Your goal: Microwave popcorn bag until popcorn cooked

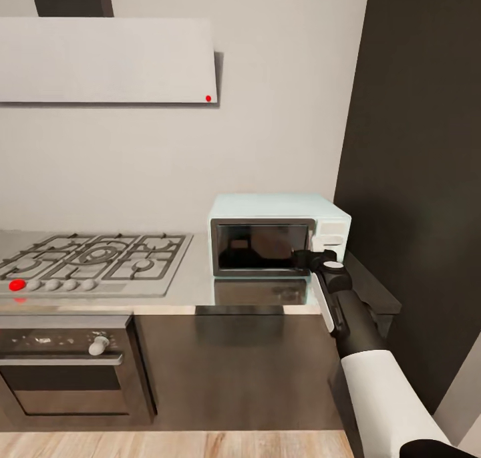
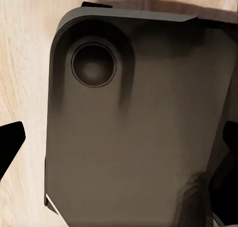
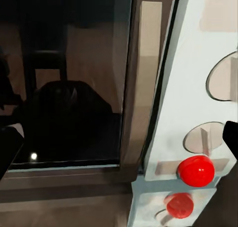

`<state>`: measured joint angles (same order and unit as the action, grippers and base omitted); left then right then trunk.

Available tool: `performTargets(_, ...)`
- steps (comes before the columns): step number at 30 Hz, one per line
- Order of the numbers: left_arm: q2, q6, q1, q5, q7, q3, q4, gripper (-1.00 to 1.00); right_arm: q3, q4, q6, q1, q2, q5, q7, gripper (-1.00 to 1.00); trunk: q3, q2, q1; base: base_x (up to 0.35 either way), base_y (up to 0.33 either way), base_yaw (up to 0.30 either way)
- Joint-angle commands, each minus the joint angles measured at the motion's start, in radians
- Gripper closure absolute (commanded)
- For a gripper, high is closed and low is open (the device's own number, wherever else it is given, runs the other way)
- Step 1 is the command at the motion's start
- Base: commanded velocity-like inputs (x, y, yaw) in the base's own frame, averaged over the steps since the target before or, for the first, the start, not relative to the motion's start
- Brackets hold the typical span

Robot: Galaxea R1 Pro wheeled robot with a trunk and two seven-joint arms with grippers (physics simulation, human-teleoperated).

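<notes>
Right tool (image 1: 302,258) at the closed microwave (image 1: 277,234) door's edge

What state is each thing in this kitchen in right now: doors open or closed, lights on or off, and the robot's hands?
Microwave: door closed, something dark behind the glass.
Microwave's control panel: a domed red button.
Oven: door closed.
Stove: no flame visible, one red knob at the front.
Right gripper: up against the microwave's door edge; open or shut, cannot tell.
Left gripper: fingers spread apart, holding nothing.

Soft even light, mild blur, glossy countertop (image 1: 200,291) reflections.
</notes>
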<state>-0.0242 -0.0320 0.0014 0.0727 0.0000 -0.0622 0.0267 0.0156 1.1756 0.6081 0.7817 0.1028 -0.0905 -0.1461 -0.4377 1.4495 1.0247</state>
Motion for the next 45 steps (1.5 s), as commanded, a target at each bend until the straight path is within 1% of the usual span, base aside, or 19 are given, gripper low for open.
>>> performTargets(1, 0.0, -0.002, 0.0, 0.007, 0.0, -0.006, 0.001, -1.0, 0.001, 0.001, 0.007, 0.001, 0.0, -0.009, -0.001, -1.0, -0.001, 0.0, 0.0, 0.212, 0.0, 0.0)
performTargets(7, 0.0, -0.002, 0.0, 0.007, 0.0, -0.005, 0.001, -1.0, 0.001, 0.001, 0.008, 0.001, 0.0, -0.011, 0.0, -1.0, -0.001, 0.0, 0.0, 0.198, 0.0, 0.0)
performTargets(17, 0.0, -0.002, 0.0, 0.007, 0.0, -0.005, 0.001, -1.0, 0.001, 0.001, 0.009, 0.001, -0.002, -0.011, 0.003, -1.0, -0.001, 0.0, 0.0, 0.018, 0.0, 0.0)
performTargets(23, 0.001, -0.002, 0.0, 0.008, 0.001, -0.007, 0.001, -1.0, 0.001, 0.001, 0.007, 0.001, -0.002, -0.011, 0.003, -1.0, -0.001, 0.0, 0.0, 0.141, -0.081, 0.0)
performTargets(30, 0.001, -0.002, 0.0, 0.009, 0.003, -0.007, 0.001, -1.0, 0.001, -0.024, 0.006, 0.001, -0.002, -0.011, 0.003, -1.0, -0.001, 0.0, 0.0, 0.013, -0.009, 0.0)
performTargets(38, 0.001, -0.002, 0.0, 0.009, 0.002, -0.006, 0.001, -1.0, 0.001, -0.028, 0.008, 0.001, -0.002, -0.011, 0.003, -1.0, -0.001, 0.0, 0.0, 0.0, 0.0, 0.0)
performTargets(39, 0.001, -0.002, 0.0, 0.009, 0.002, -0.006, 0.001, -1.0, 0.001, -0.028, 0.008, 0.001, -0.002, -0.011, 0.003, 1.0, -0.001, 0.0, 0.0, 0.0, 0.0, 0.0)
performTargets(45, 0.001, -0.001, 0.0, 0.009, 0.002, -0.007, 0.001, -1.0, 0.001, -0.028, 0.01, 0.001, -0.002, -0.011, 0.002, 1.0, -0.001, 0.0, 0.0, 0.0, 0.0, 0.0)
